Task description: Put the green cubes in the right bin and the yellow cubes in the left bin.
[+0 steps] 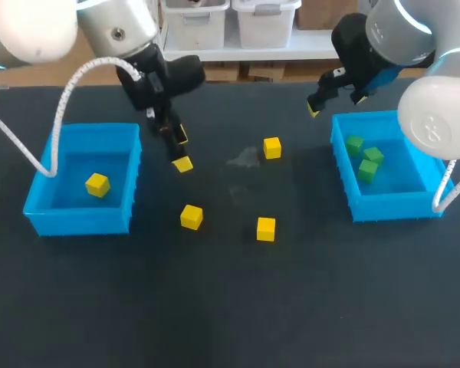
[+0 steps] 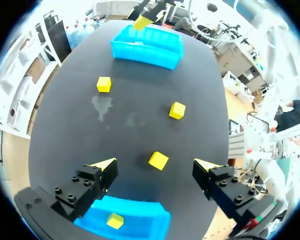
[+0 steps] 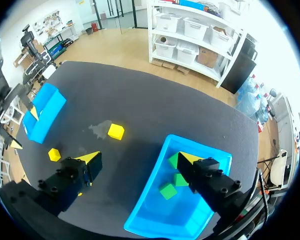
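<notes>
Three yellow cubes lie on the dark table: one far of centre (image 1: 272, 147), two nearer (image 1: 191, 217) (image 1: 266, 228). A fourth yellow cube (image 1: 97, 184) is in the left blue bin (image 1: 126, 165). Three green cubes (image 1: 367, 159) sit in the right blue bin (image 1: 341, 165). My left gripper (image 1: 181, 150) hangs open just right of the left bin; in its wrist view a yellow cube (image 2: 158, 160) lies on the table under the open left gripper (image 2: 155, 166). My right gripper (image 1: 336, 103) is open and empty above the right bin's far left corner, with the green cubes (image 3: 168, 191) below it.
White storage boxes stand beyond the table's far edge. A faint pale smudge (image 1: 244, 159) marks the table near the far yellow cube.
</notes>
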You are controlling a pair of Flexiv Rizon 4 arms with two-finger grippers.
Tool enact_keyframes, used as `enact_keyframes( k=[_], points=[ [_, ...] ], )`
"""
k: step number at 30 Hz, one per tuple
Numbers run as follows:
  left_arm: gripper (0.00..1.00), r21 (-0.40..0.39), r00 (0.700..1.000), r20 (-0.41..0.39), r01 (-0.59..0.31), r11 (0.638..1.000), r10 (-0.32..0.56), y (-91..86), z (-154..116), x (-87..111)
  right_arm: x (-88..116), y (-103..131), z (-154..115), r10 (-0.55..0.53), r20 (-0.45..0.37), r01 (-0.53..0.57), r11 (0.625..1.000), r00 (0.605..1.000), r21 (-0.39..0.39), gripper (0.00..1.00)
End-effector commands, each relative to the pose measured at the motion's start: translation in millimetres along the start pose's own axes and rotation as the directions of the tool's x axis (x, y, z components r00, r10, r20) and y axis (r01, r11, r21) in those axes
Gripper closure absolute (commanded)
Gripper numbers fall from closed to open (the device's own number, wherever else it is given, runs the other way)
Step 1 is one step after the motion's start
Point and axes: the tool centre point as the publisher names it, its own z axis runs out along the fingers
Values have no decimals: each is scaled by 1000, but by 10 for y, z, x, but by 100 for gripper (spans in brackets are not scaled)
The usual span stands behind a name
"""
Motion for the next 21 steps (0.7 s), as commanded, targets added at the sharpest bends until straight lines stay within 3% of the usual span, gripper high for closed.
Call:
enact_keyframes(
  k=[1,14,21],
  points=[
    [0,41,990,-137,-33,999,38,63,110,-125,3,-2,-3,-1,0,1,1000,1000,-1,0],
    [0,85,983,-153,-87,993,99,-159,352,-160,3,-2,-3,-1,0,1,1000,1000,-1,0],
    [0,19,973,-198,-116,993,118,-204,459,-99,3,-2,-3,-1,0,1,1000,1000,-1,0]
  ],
)
